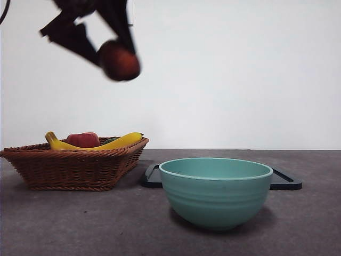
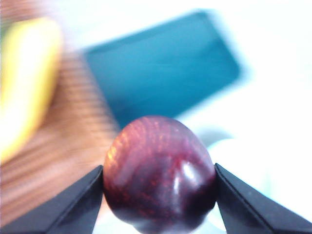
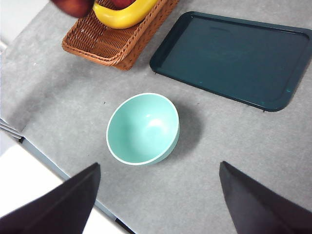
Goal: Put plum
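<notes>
We are carrying the glossy, round maroon plum (image 2: 160,174) clamped between our left claw (image 1: 109,56)'s 2 jaws, high above the brown woven wicker basket (image 1: 74,166), clearing its rim. Our right claw (image 3: 158,195) is waiting spread apart over the desk (image 3: 234,146).

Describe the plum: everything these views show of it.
The plum is round, smooth and glossy, dark maroon-purple with fine reddish flecks and a bright highlight. It looks whole and unbruised. The left tool is shut on it, one black jaw pressing each side, and nothing else touches it. In the front view it hangs high in the air, blurred, above the wicker basket and well clear of the teal bowl.
</notes>
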